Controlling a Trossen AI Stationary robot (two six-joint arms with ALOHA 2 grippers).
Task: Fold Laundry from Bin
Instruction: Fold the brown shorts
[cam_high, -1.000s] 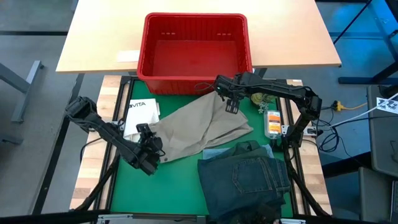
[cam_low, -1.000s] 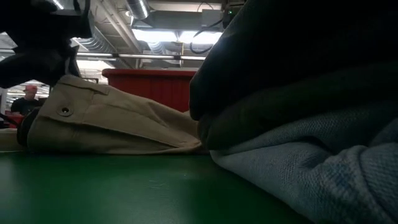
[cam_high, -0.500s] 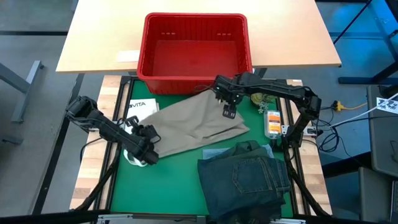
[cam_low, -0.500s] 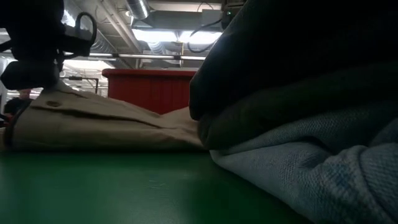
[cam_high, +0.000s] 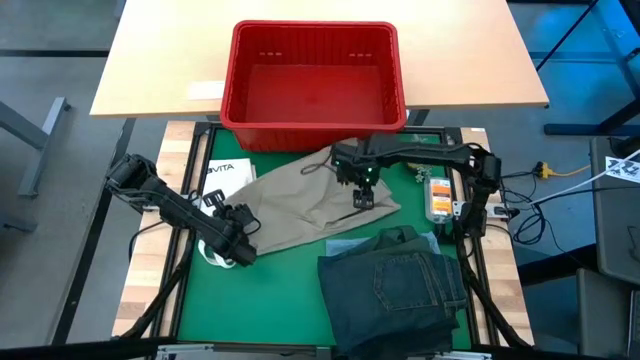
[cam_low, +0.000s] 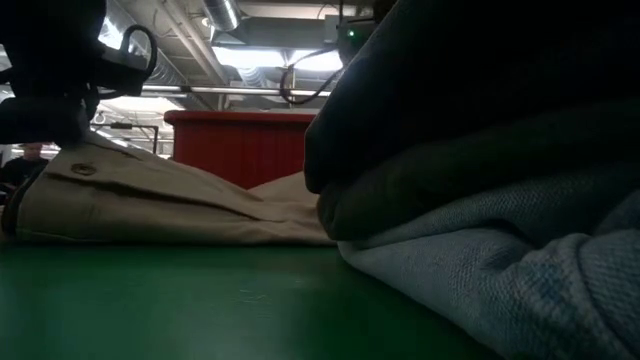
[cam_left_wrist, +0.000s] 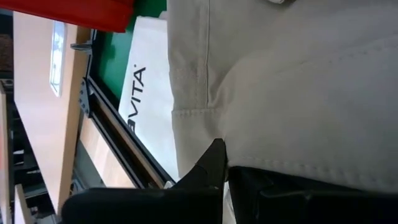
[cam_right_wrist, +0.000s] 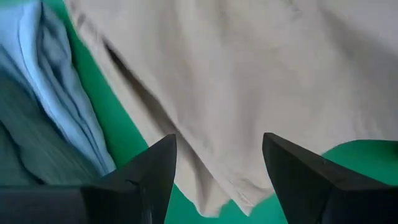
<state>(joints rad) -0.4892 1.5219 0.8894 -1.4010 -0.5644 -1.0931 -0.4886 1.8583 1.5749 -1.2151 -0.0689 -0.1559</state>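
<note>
The laundry here is a khaki-beige garment (cam_high: 315, 200) lying flat on the green mat, its waistband end with a button (cam_low: 82, 168) toward the left. My left gripper (cam_high: 238, 238) is shut on that end. My right gripper (cam_high: 361, 192) hangs open, pointing down over the garment's right part, with its fingers (cam_right_wrist: 149, 177) apart above the cloth near the hem. Folded denim jeans (cam_high: 395, 290) lie stacked at the near right. The red bin (cam_high: 315, 80) stands at the far side. My left gripper pinches the khaki garment's waistband end (cam_left_wrist: 249, 158) between its two fingers, slanting down from the table's left side. The cloth lies low on the mat and runs slack from the fingers toward the right. One layer or several, I cannot tell.
A white tote bag (cam_high: 228, 180) lies under the garment's left end. An orange packet (cam_high: 438, 198) sits by the right rail. The light wooden table (cam_high: 160, 60) carries the bin. Bare green mat (cam_high: 270, 300) is free at the near left.
My left gripper has stayed at the waistband end and shifted a little toward the far left; that end has stayed low on the mat. My right gripper has come down and toward the near left, over the garment, staying open.
</note>
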